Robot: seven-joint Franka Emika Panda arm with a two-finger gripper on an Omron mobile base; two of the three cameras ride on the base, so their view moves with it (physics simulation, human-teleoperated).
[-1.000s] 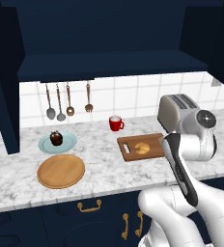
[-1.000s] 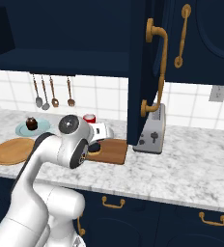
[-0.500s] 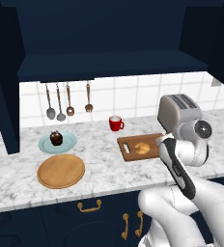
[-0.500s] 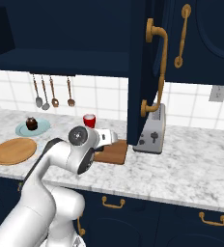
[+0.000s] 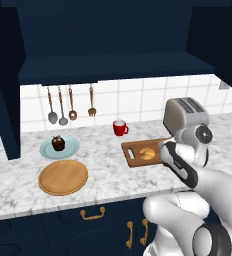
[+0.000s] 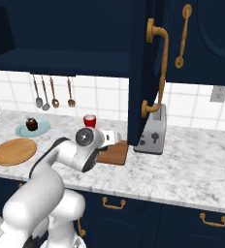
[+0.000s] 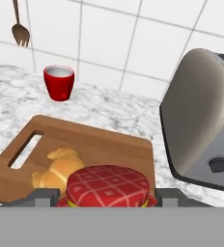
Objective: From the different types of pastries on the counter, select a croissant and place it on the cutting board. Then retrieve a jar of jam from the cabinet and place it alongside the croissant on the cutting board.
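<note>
In the hand view my gripper (image 7: 107, 197) is shut on the jar of jam (image 7: 107, 185), whose red checked lid sits between the grey fingertips (image 7: 42, 195). Just beyond and below the jar lies the golden croissant (image 7: 61, 168) on the brown cutting board (image 7: 114, 144), near its slot handle. The left base view shows the croissant (image 5: 148, 153) on the board (image 5: 135, 150), with my wrist over the board's right end. The right base view has my hand (image 6: 112, 138) above the board (image 6: 115, 155). The dark chocolate pastry (image 5: 58, 143) sits on a blue plate at the left.
A silver toaster (image 7: 201, 120) stands close on the right of the board. A red mug (image 7: 59, 83) is behind it by the tiled wall. A round wooden plate (image 5: 63, 176) lies at the left front. The open navy cabinet door (image 6: 143, 72) hangs above the board's right side.
My arm has swung right and down toward the cutting board, carrying the jar. The croissant and the board have stayed where they were.
</note>
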